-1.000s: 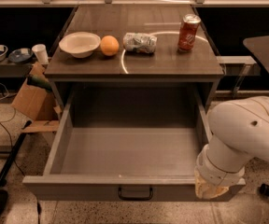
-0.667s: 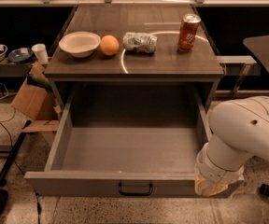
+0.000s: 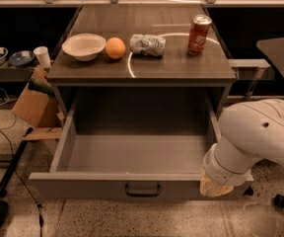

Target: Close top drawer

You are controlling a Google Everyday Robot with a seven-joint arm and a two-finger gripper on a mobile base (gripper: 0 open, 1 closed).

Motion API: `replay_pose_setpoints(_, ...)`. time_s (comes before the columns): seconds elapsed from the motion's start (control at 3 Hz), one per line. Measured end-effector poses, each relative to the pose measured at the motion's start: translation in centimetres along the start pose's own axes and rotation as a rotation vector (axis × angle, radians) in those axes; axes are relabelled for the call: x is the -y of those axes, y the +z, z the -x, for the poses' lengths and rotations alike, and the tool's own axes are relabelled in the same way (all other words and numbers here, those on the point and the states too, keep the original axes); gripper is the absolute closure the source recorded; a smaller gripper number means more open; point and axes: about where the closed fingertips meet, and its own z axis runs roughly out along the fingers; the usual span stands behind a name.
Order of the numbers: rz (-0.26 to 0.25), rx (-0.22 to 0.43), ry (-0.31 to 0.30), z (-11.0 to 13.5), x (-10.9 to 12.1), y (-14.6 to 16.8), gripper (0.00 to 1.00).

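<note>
The top drawer [image 3: 132,154] is grey, wide and deep, pulled far out of the cabinet and empty inside. Its flat front panel [image 3: 83,187] faces me, with a black bar handle [image 3: 142,189] at its middle. My white arm [image 3: 260,137] reaches in from the right. Its wrist end, where the gripper [image 3: 215,185] sits, is against the right end of the front panel. The fingers show below the wrist.
On the cabinet top [image 3: 181,65] stand a white bowl [image 3: 84,46], an orange [image 3: 115,48], a crumpled silver bag [image 3: 148,45] and a red can [image 3: 199,34]. A cardboard box [image 3: 33,105] and cables lie on the floor at left. A dark table [image 3: 282,53] is at right.
The drawer front has slid a little way in towards the cabinet, and my wrist has moved with it at the right end.
</note>
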Motion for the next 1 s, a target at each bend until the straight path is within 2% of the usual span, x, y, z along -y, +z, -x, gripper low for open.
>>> replay_pose_setpoints(0.33, -0.035, -0.033, -0.004, -1.6, 1.3, -0.1, 1.0)
replay_pose_setpoints(1.0, -0.073, -0.069, -0.015, -3.8, 3.5, -0.4, 1.0)
